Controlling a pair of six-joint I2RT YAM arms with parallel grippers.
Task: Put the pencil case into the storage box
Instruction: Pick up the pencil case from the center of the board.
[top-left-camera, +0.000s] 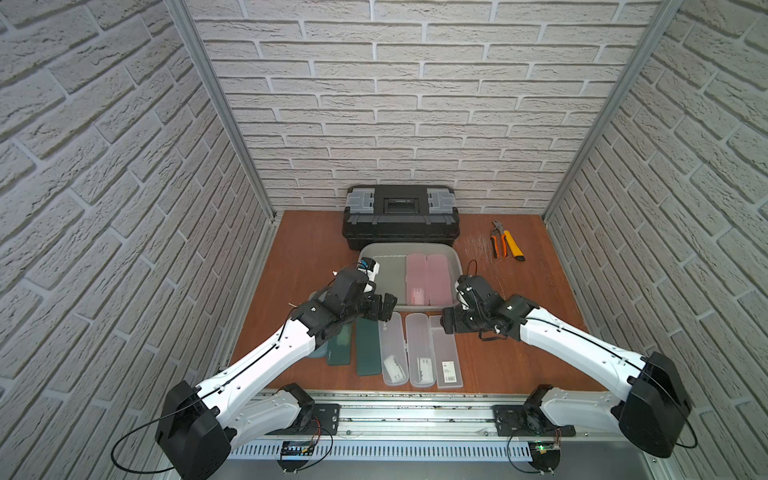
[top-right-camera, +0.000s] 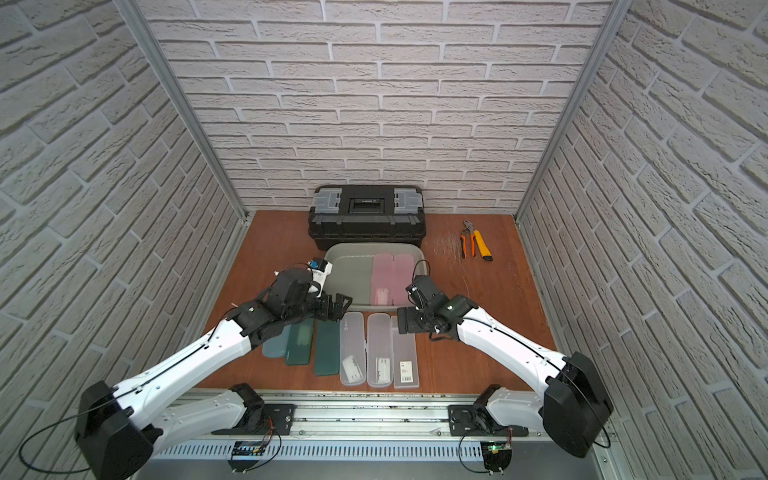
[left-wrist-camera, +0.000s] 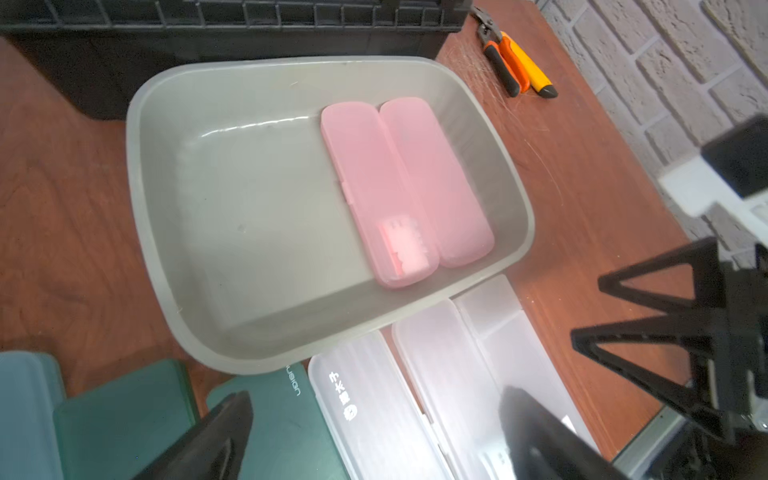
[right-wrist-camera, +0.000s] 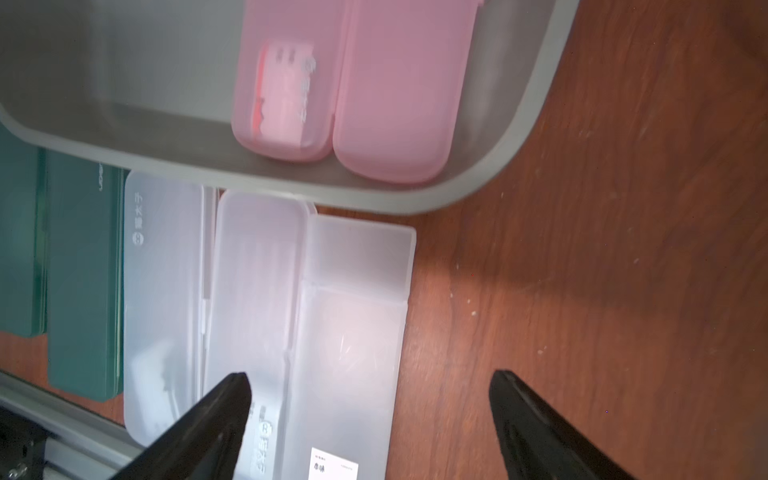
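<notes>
Wood-brown tabletop, brick walls around: two pink pencil cases (top-left-camera: 428, 279) already lie in the storage box (top-left-camera: 386, 274), just ahead of both tools. The right gripper (right-wrist-camera: 369, 376) hangs wide open and empty over the labelled clear pencil case (right-wrist-camera: 353, 332). The left gripper (left-wrist-camera: 376, 392) is equally wide, holding nothing. Three clear cases and three green cases (top-left-camera: 368, 349) wait outside.

Overhead pair; wrist views near storage box (left-wrist-camera: 249, 187)
</notes>
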